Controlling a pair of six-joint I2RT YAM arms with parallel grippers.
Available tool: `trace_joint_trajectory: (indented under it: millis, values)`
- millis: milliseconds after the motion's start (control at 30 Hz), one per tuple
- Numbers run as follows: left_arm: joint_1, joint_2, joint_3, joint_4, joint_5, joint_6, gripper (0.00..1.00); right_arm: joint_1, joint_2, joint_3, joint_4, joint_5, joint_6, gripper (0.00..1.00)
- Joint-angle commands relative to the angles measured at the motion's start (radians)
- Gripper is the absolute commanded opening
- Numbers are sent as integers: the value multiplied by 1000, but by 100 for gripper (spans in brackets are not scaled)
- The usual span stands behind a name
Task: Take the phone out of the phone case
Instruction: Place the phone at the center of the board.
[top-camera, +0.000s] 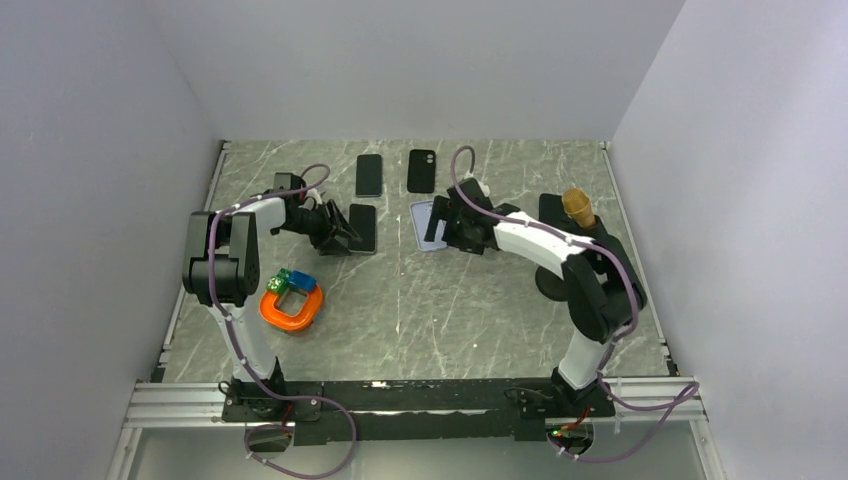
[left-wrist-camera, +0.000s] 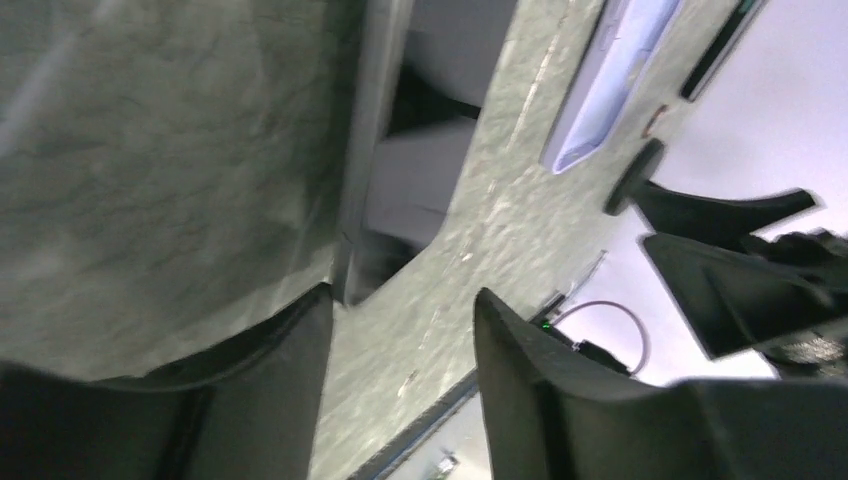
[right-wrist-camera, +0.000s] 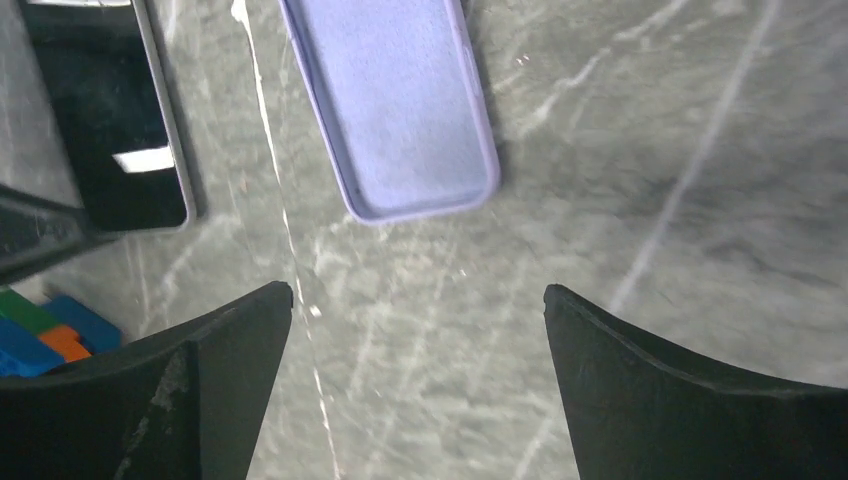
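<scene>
The empty lavender phone case (right-wrist-camera: 400, 100) lies open side up on the marble table, just ahead of my right gripper (right-wrist-camera: 418, 300), which is open and holds nothing. The case also shows in the top view (top-camera: 424, 226) and in the left wrist view (left-wrist-camera: 610, 90). The black phone (right-wrist-camera: 110, 120), with its silver edge, lies flat and screen up to the left of the case, out of it. It also shows in the top view (top-camera: 362, 228). My left gripper (left-wrist-camera: 402, 295) is open with the phone's near end (left-wrist-camera: 405, 200) just ahead of its fingertips. It shows beside the phone in the top view (top-camera: 340, 230).
Two more dark phone-shaped items lie at the back (top-camera: 369, 175) (top-camera: 421, 170). An orange ring (top-camera: 292, 308) with coloured blocks (top-camera: 290, 282) sits front left. A brown object on a black stand (top-camera: 577, 207) is at the right.
</scene>
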Motion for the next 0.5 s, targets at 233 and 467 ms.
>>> trace_joint_trajectory:
  millis: [233,467]
  values:
    - [4,-186,-18,-144,-167,85,84,19,-221,9,-272,285,-466,100]
    - [-34,-435,-46,-249,-278,181,89,16,-82,140,-363,686,-475,69]
